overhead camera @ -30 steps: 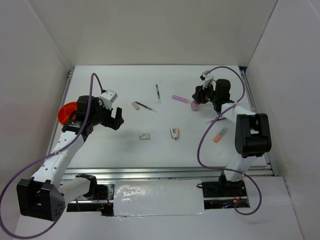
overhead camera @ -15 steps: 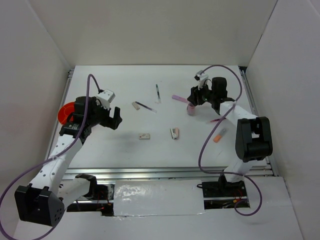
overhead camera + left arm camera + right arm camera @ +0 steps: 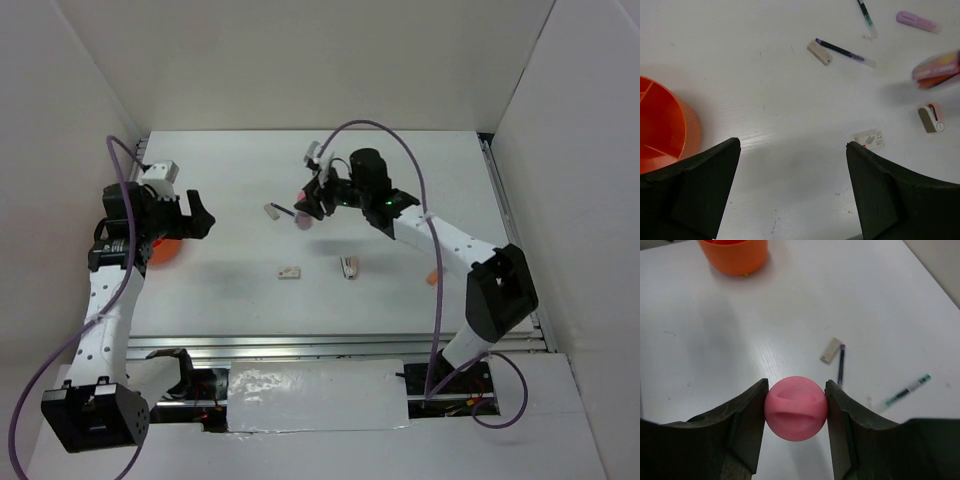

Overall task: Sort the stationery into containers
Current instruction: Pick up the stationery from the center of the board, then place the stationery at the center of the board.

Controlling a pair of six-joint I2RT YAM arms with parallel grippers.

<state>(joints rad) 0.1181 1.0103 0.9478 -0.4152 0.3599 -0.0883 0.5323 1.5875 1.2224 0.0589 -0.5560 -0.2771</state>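
1. Pink stubby cylinder [image 3: 796, 408] hangs clear of the table, well apart from the orange-red tub [image 3: 733, 254]. A white eraser [image 3: 830, 350] and a purple pen [image 3: 841, 365] lie roughly between the two.
2. The right gripper [image 3: 796, 390] is closed down to the cylinder's width, one finger pressed on each side, and has nothing else in it.
3. The left gripper [image 3: 792, 146] is spread wide and empty, hovering just beside the tub on the side facing the scattered stationery.
4. The step in hand looks like the carry to the tub.
   - Keep the squeeze steady, since a round body could roll out from between the fingers.
   - Clear the tub's wall, stop over one compartment and let go low inside.
   - The left arm overhangs part of the tub, so come in from its uncovered side.
5. One round end faces the right wrist camera, so the cylinder's long axis probably runs along the fingers, far end pointing ahead and down.
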